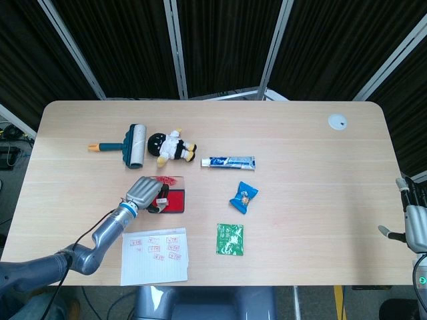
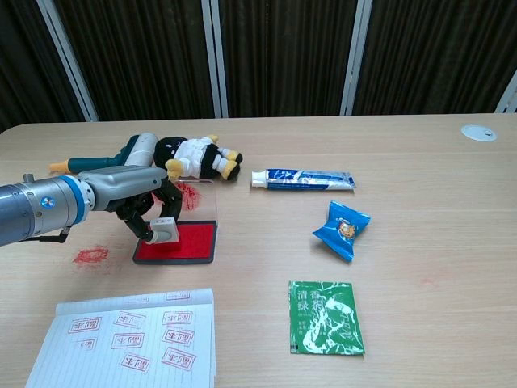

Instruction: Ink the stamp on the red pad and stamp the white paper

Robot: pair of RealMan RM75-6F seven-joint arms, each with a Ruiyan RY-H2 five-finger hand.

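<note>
My left hand [image 2: 133, 198] [image 1: 143, 192] grips a small grey block stamp [image 2: 167, 230] over the left part of the red ink pad [image 2: 182, 242] [image 1: 175, 201]. The stamp's base is at or just above the pad surface; contact is hard to tell. The pad's clear lid [image 2: 198, 202] stands up behind it, smeared red. The white paper [image 2: 121, 347] [image 1: 155, 255] lies at the near left with several red stamp marks on it. My right hand [image 1: 415, 223] hangs at the far right edge of the head view, off the table, holding nothing.
A plush doll [image 2: 198, 158], a lint roller [image 1: 132, 145], a toothpaste tube [image 2: 303, 179], a blue snack packet [image 2: 343, 229] and a green sachet [image 2: 325, 317] lie around. A red ink smear [image 2: 90, 256] marks the table left of the pad. A white disc [image 1: 337, 122] sits far right.
</note>
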